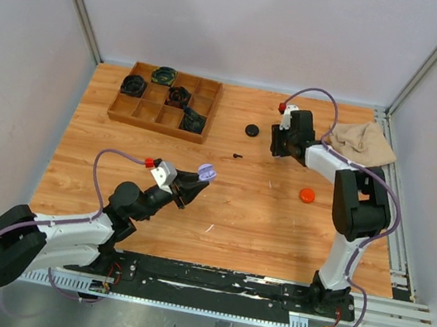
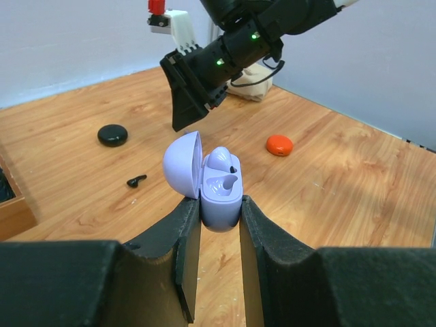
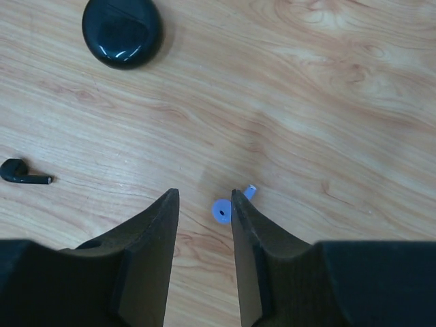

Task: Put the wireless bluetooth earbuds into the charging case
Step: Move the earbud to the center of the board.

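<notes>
Lavender plastic earbud (image 3: 221,211) hugs one finger of the part-open right claw (image 3: 203,197), so centre it first; left claw (image 2: 218,204) grips the round lavender case (image 2: 219,187).

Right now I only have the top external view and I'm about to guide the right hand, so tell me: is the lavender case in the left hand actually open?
Observer: Yes. In the left wrist view the left hand clamps the lavender case, and its lid is swung open.
Operator: Are both slots free?
Observer: No. One lavender earbud sits in a slot; the slot next to it is empty.
Operator: Where is its twin?
Observer: In the right wrist view the other lavender earbud lies on the table between the fingers of the right hand, against one of them, not yet pinched.
</notes>
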`<state>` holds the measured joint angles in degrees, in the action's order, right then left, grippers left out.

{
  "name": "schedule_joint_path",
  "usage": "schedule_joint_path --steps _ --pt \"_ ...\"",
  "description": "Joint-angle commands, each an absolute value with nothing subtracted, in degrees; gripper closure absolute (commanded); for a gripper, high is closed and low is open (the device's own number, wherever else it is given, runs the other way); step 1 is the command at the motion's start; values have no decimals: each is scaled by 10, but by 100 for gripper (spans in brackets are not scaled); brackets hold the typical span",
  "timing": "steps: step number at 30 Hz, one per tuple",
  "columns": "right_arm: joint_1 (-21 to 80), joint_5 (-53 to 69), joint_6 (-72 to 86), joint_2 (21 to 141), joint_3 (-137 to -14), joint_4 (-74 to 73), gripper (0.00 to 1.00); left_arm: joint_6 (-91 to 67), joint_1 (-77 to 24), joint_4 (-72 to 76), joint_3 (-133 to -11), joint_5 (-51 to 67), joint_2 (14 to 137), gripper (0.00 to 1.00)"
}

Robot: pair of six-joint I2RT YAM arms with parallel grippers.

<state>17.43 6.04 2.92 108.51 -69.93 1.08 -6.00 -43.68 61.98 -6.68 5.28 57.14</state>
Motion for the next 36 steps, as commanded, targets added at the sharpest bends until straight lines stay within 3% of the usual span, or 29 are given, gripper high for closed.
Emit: schedule_joint_path --steps 1,24,30,36 --pt "166 93 15 1109 -728 -16 63 -54 -438 655 -63 61 575 100" --pt "157 69 32 1102 -671 -45 61 -60 -438 652 -63 82 573 100" --pt "158 71 41 1097 -657 -65 66 -63 -438 652 -62 88 571 100" --pt "161 70 46 1097 -649 -67 76 -66 -438 653 -62 89 571 100"
